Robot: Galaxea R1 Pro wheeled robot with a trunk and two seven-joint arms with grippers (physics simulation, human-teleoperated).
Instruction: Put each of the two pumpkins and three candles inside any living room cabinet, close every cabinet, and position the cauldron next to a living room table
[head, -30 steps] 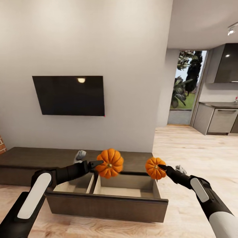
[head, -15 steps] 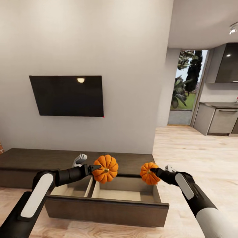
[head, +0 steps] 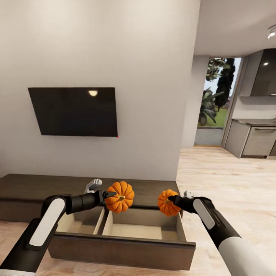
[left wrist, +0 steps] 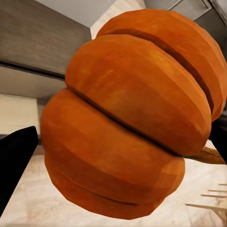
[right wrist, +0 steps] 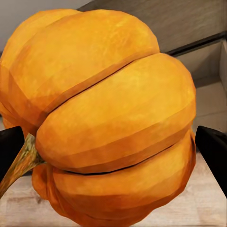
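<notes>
While I hold over the cabinet [head: 23,188], its drawer [head: 126,245] stands pulled out. Left tool [head: 115,195] clamped on the larger pumpkin [head: 122,197] — right tool [head: 171,199] clamped on the smaller pumpkin [head: 166,203]. Both hang above the right compartment's back edge — TV [head: 73,111] on the wall above.

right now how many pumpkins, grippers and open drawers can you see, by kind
pumpkins: 2, left pumpkin and right pumpkin
grippers: 2, left gripper and right gripper, each shut on a pumpkin
open drawers: 1, open drawer in the cabinet
total: 5
</notes>
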